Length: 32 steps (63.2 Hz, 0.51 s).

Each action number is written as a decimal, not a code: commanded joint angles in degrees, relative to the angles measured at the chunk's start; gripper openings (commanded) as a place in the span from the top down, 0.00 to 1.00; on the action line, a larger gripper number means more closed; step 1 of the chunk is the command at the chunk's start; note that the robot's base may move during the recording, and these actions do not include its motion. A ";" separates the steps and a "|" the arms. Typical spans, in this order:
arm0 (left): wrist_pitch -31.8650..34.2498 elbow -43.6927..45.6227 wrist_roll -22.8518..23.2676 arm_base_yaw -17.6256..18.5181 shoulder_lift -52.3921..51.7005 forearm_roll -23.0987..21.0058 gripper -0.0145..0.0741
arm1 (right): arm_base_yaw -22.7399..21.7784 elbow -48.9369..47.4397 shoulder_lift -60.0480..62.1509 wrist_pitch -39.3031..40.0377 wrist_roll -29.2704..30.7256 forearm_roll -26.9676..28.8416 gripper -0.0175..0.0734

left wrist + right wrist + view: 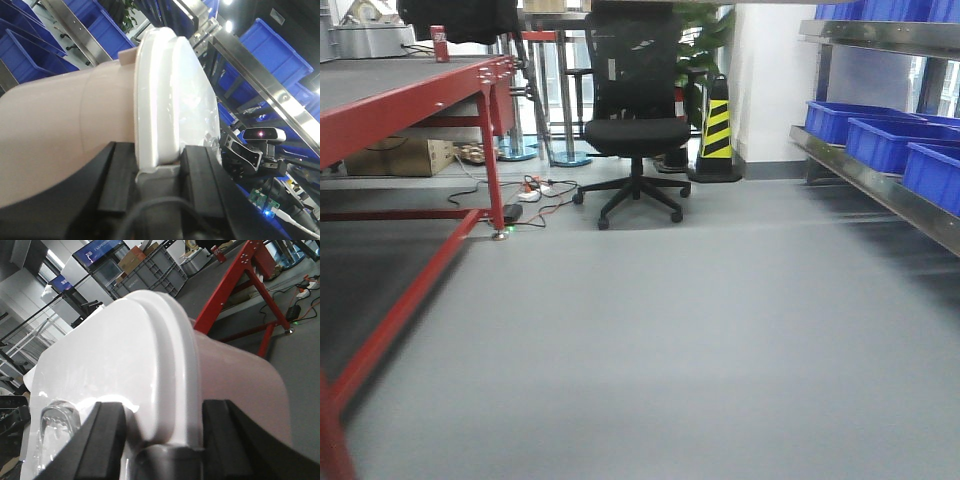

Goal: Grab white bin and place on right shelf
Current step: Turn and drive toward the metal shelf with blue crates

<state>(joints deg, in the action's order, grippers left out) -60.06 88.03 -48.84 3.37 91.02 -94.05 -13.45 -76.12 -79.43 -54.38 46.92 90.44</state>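
Note:
The white bin fills both wrist views, a pale pinkish tub with a translucent white lid. My left gripper is shut on its rim, one black finger against the tub wall and the other against the lid. At the other end, my right gripper is shut on the rim of the white bin in the same way. The bin's lower edge shows along the top of the front view, but the grippers do not. The right shelf runs along the right side there, its steel rail slanting toward me.
Blue bins sit on the shelf. A red-framed table stands at left. At the back are a black office chair, a yellow-black cone and floor cables. Grey floor lies between.

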 commanded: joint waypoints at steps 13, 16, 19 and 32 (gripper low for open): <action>-14.52 2.19 -0.74 3.82 -3.01 -4.77 0.97 | 2.84 -1.79 2.97 -18.14 0.25 6.28 0.74; -14.52 2.19 -0.74 3.82 -3.01 -4.77 0.97 | 2.84 -1.79 2.97 -18.14 0.25 6.28 0.74; -14.52 2.19 -0.74 3.82 -3.01 -4.73 0.97 | 2.84 -1.79 2.97 -18.14 0.25 6.28 0.74; -14.52 2.19 -0.74 3.82 -3.01 -4.73 0.97 | 2.84 -1.79 2.97 -18.14 0.25 6.28 0.74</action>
<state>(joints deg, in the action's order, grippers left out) -60.06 88.03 -48.84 3.37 91.02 -94.05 -13.45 -76.12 -79.43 -54.38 46.92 90.44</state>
